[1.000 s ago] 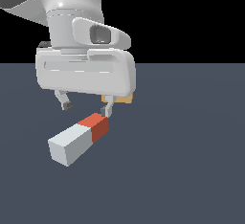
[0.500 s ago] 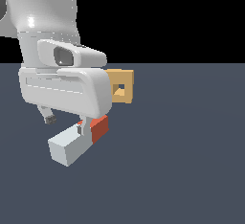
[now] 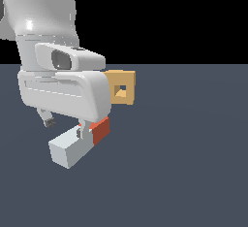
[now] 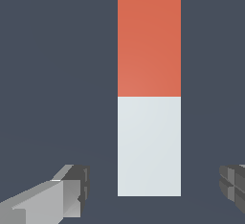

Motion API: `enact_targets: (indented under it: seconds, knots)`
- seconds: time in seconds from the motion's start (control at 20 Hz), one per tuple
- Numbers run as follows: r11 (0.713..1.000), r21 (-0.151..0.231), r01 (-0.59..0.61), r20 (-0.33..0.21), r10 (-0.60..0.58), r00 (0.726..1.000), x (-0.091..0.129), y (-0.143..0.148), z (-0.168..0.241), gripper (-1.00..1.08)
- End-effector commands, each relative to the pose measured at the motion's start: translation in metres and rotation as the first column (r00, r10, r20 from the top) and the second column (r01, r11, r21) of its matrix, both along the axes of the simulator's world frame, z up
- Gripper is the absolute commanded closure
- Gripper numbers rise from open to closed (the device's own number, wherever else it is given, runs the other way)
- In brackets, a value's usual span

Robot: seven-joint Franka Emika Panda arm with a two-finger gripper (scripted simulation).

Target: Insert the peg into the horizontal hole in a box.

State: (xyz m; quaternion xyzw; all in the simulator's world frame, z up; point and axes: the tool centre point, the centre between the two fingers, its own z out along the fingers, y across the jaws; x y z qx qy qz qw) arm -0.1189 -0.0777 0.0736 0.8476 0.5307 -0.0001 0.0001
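- Wrist view: my gripper (image 4: 153, 189) is spread wide, one finger (image 4: 57, 194) on each side of the peg's white end, holding nothing.
- The peg (image 3: 80, 141) lies on the floor at lower left of the exterior view, red end toward the box (image 3: 121, 88).
- Risk, I judge: closing off-centre could twist the peg, so it jams at the hole (image 3: 120, 92).
- Count: one peg, one box, one hole, two fingers.

Fingers (image 4: 64, 194) straddle peg (image 4: 149, 122); gaps seemingly clear.
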Motion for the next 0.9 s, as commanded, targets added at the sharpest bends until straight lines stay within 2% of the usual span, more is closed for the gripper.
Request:
enact_targets:
  seconds: [0.0, 0.85]
  knots:
    - [1.000, 0.000, 0.000, 0.000, 0.000, 1.000, 0.000, 0.000, -0.001, -0.92]
    - [1.000, 0.000, -0.001, 0.000, 0.001, 1.000, 0.000, 0.000, -0.050, -0.92]
